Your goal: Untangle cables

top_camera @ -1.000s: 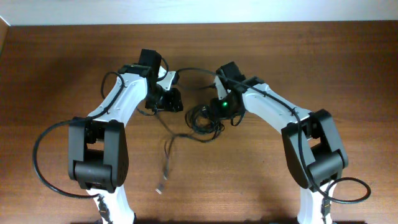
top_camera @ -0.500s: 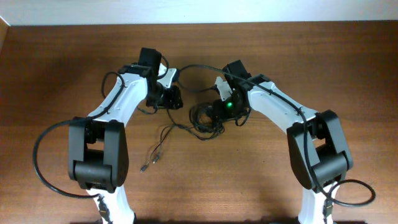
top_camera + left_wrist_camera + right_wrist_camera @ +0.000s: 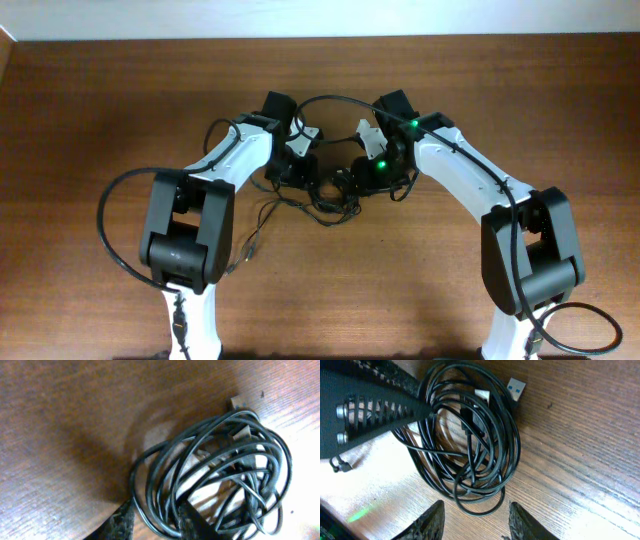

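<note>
The cables (image 3: 330, 197) lie as one tangled coil of thin black cords on the table between both grippers. In the left wrist view the coil (image 3: 215, 470) fills the right half. My left gripper (image 3: 157, 525) is open, its fingers straddling several strands at the coil's near edge. In the right wrist view the coil (image 3: 465, 440) lies just ahead of my right gripper (image 3: 477, 525), which is open and empty, with one loop reaching between the tips. A USB plug (image 3: 516, 387) with a blue insert sticks out at the coil's far side. From above, the left gripper (image 3: 300, 168) and the right gripper (image 3: 358, 180) flank the coil.
One loose cable tail (image 3: 250, 235) trails from the coil toward the front left and ends in a small plug. The left gripper's black slotted body (image 3: 370, 410) sits at the coil's upper left in the right wrist view. The table's back edge (image 3: 320, 38) meets a white wall.
My left gripper has moved right, up to the coil. My right gripper has shifted slightly right. The loose tail has been drawn up and to the left, now lying shorter.
</note>
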Controlling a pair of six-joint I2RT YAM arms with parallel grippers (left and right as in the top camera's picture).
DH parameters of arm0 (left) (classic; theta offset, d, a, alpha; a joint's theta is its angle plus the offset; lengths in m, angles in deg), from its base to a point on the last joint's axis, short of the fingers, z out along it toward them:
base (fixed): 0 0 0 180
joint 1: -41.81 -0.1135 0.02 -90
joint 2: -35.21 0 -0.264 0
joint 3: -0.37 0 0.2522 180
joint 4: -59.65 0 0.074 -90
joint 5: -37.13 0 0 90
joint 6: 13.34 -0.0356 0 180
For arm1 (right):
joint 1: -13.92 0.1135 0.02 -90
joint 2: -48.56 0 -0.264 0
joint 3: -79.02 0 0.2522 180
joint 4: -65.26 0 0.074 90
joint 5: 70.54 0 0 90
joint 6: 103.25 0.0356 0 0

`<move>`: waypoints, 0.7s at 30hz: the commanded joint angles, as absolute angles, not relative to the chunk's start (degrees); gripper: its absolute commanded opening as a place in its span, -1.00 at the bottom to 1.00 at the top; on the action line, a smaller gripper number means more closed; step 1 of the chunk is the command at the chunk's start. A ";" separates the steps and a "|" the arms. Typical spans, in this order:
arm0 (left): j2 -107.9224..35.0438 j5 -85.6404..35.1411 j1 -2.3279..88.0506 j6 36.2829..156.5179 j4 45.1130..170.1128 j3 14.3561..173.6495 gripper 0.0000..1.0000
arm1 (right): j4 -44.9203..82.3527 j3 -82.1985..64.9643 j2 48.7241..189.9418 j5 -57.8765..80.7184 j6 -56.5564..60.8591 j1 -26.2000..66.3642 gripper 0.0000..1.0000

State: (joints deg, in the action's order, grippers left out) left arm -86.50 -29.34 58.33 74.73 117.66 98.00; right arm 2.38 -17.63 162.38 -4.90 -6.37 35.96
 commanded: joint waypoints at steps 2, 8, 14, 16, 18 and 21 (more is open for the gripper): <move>-88.34 -29.34 58.96 74.51 116.96 97.63 -0.90 | 1.31 -18.31 161.20 -6.84 -7.47 35.81 -0.16; -88.32 -26.04 58.92 74.51 116.98 97.65 -0.82 | 1.26 -18.27 161.22 -11.76 -12.21 38.67 -0.34; -88.32 -26.06 58.92 75.82 117.13 97.65 -0.75 | 6.33 -14.33 162.42 5.18 2.50 43.92 -0.37; -88.32 -26.06 58.92 75.82 117.11 97.65 -0.76 | 10.92 -12.30 162.42 5.18 2.54 43.90 -0.37; -88.32 -26.06 58.92 75.82 117.11 97.65 -0.76 | 15.56 -9.57 162.42 5.16 3.81 43.92 -0.39; -88.32 -26.06 58.92 75.84 117.07 97.65 -0.75 | 21.94 -5.90 162.42 5.16 5.12 43.92 -0.45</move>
State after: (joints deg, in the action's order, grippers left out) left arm -87.18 -26.69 58.83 75.23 117.09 98.00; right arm 19.45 -8.56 162.40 3.65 3.16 43.81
